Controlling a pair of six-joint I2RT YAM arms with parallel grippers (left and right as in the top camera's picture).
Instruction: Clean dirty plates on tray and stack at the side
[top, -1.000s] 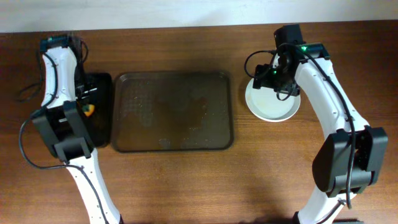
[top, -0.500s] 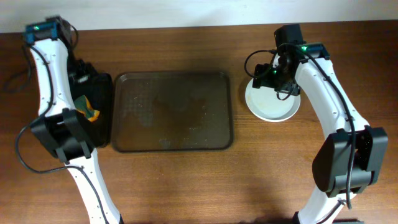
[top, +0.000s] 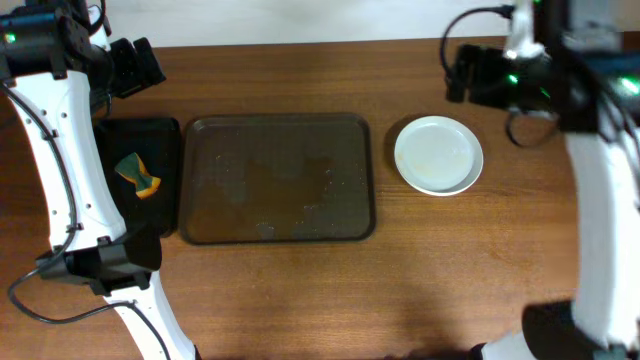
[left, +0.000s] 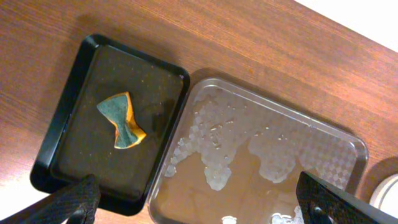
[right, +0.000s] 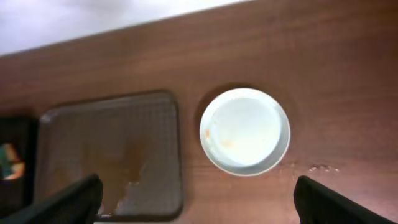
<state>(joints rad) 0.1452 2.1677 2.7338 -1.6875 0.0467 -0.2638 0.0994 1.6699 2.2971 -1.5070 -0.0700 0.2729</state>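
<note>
1. Plate (top: 438, 155) sits on the desk (top: 300, 290), below the right tool (top: 470, 75) and well clear of it. It's off the tray (top: 370, 180), so I'd judge that's the side stack spot.
2. Its fingers (right: 71, 202) are spread wide and hold nothing. In the wrist view the plate lies ahead, roughly centred between them.
3. Same for the left tool (top: 133, 65): spread, empty, raised above the sponge (top: 137, 173).
4. The sponge lies in the black dish (top: 165, 135), likely parked there so drips stay contained.
5. The tray, between the two tools, carries no plates, only wet film and suds.
6. There's a faint orange mark on the plate. I can't tell if it's one plate or a stack. Task looks near done.
</note>
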